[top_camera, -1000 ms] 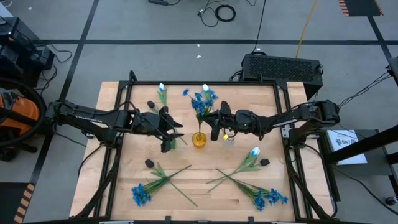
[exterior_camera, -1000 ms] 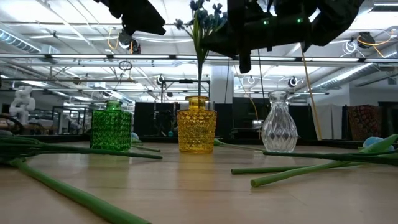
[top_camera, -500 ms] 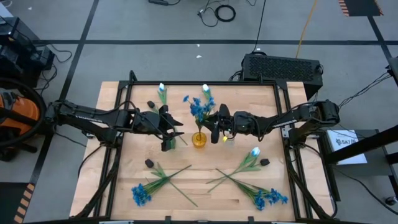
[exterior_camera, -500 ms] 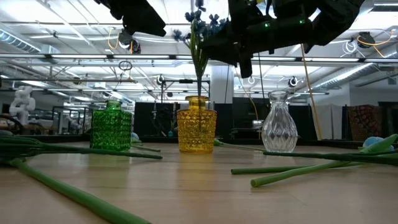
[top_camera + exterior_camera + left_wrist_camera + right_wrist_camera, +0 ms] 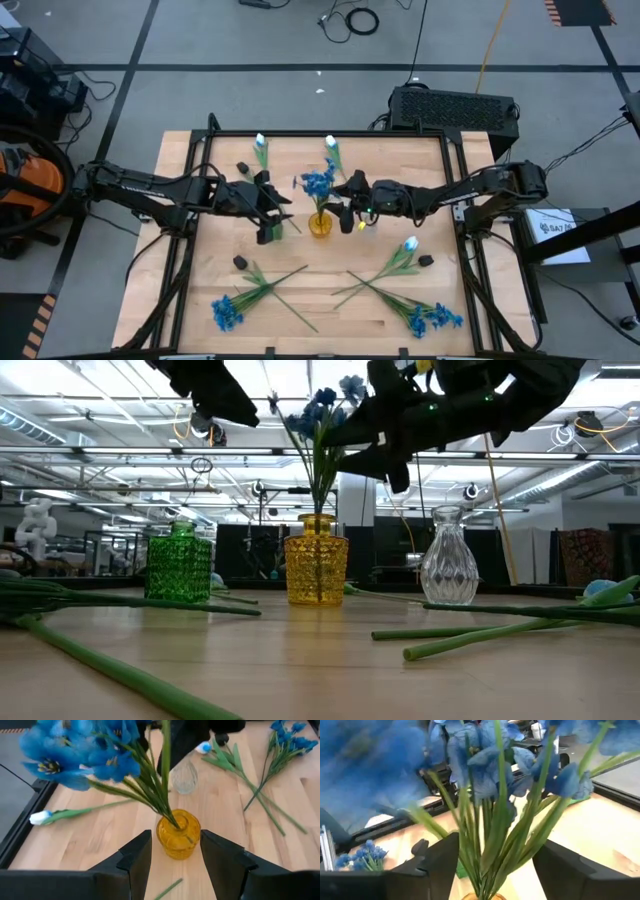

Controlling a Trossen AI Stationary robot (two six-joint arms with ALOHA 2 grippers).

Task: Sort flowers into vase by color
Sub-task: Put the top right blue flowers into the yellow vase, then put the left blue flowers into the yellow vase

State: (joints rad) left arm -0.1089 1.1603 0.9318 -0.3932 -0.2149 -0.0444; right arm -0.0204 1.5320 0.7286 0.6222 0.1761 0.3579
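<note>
A bunch of blue flowers (image 5: pixel 318 185) stands with its stems in the yellow vase (image 5: pixel 317 561) and leans toward the table's left. My right gripper (image 5: pixel 497 851) is open above that vase, its fingers on either side of the green stems (image 5: pixel 495 840) without touching them. Left of the vase, my left gripper (image 5: pixel 175 839) hangs open and holds nothing. The green vase (image 5: pixel 178 565) and the clear vase (image 5: pixel 447 558) stand on the table to either side of the yellow one.
Loose flowers lie on the table: white tulips (image 5: pixel 260 146) (image 5: pixel 331 146) at the far side, another (image 5: pixel 410 243) near right, blue bunches (image 5: pixel 226 312) (image 5: pixel 438 318) by the near edge, dark buds (image 5: pixel 240 262) (image 5: pixel 425 261). Long stems (image 5: pixel 500 630) cross the near half.
My right gripper has opened and let go of the blue flowers. The bunch has dropped deeper into the yellow vase; its stems have spread and tipped toward the table's left, and the heads sit lower than before.
</note>
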